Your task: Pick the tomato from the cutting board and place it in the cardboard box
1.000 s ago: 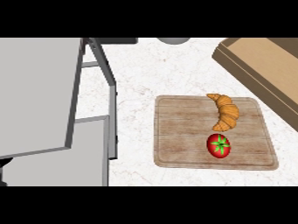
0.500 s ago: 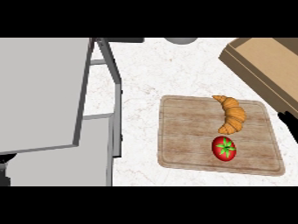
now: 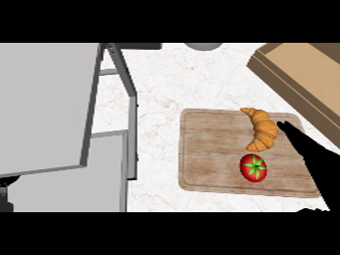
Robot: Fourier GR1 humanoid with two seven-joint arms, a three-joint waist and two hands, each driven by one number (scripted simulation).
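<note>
Reaching in from lower right, right hand (image 3: 316, 159), fingers straight and together, holding nothing, lies over right edge of cutting board (image 3: 209, 149). Tomato (image 3: 254, 168) on board just left of hand, apart from it. Croissant (image 3: 261, 128) above tomato. Cardboard box (image 3: 312, 74) upper right. Left hand partly seen at lower left edge.

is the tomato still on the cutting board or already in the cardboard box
On the board. The tomato lies on the cutting board below the croissant, apart from the cardboard box. The right hand, fingers straight, is beside it, not holding it.
</note>
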